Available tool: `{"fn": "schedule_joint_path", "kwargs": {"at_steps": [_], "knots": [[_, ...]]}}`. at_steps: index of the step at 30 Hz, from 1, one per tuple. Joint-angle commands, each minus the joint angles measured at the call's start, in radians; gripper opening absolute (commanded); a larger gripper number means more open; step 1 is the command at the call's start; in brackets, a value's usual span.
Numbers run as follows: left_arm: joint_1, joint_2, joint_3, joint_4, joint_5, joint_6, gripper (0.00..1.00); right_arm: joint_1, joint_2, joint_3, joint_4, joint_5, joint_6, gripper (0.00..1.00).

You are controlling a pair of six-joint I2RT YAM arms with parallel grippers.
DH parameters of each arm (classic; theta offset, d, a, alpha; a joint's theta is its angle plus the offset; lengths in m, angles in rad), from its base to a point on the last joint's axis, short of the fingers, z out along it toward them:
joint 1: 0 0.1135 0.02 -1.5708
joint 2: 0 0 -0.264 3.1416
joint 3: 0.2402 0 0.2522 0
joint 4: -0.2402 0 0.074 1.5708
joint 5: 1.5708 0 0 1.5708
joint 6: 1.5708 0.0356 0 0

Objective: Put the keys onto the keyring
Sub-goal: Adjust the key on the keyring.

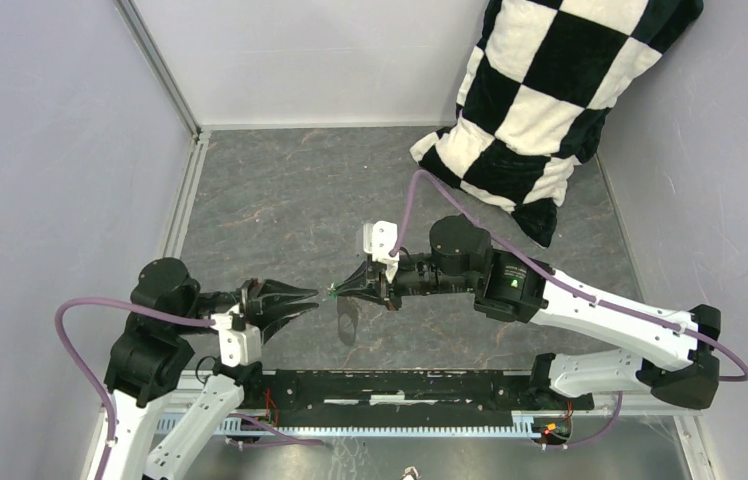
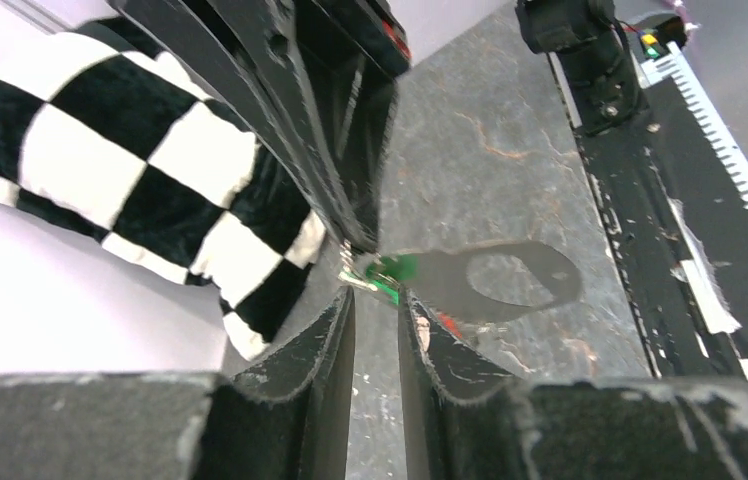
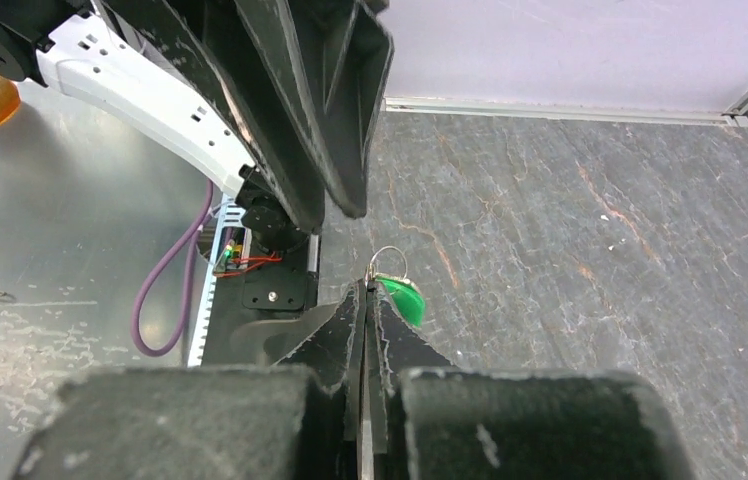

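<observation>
Item 1, right gripper (image 1: 342,289): reaches left over the middle of the table (image 1: 280,200). Jaws pressed together, no gap showing in its own wrist view. Clamped on the keyring assembly at its tips; the exact pinch point is hidden by the fingers

Item 2, keyring (image 2: 442,280): flat grey loop with an oval opening, running from the right gripper's tips toward the near rail. It hangs clear of the table

Item 3, small ring (image 3: 390,250): thin silver wire, standing out just past the closed right fingertips

Item 4, green key (image 3: 402,298): green head right at the right gripper's tips, touching the small ring and next to the grey loop

Item 5, red key (image 2: 447,323): only a sliver of red shows, beside the outer edge of one left finger and close to the loop; the rest is hidden

Item 6, left gripper (image 1: 316,300): points right, tips just short of the green key. Jaws apart, bare table visible through the gap, nothing between them

Item 7, black-and-white chequered cushion (image 1: 540,90): far right corner, well apart from both grippers
</observation>
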Motion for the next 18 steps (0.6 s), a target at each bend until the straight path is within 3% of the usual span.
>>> {"fn": "schedule_joint_path", "kwargs": {"at_steps": [1, 7, 12, 18], "knots": [[-0.002, -0.006, 0.03, 0.236, -0.011, -0.167, 0.3, -0.006, -0.02, -0.023, 0.135, -0.025, 0.044, 0.01], [-0.001, 0.052, 0.045, 0.168, 0.09, -0.087, 0.34, -0.008, 0.001, 0.0, 0.123, -0.084, 0.042, 0.0], [-0.001, 0.079, 0.066, 0.02, 0.05, 0.134, 0.34, -0.015, 0.004, 0.007, 0.11, -0.132, 0.04, 0.0], [0.0, 0.058, 0.062, 0.006, 0.03, 0.165, 0.32, -0.026, 0.024, 0.038, 0.067, -0.16, 0.028, 0.0]]}}
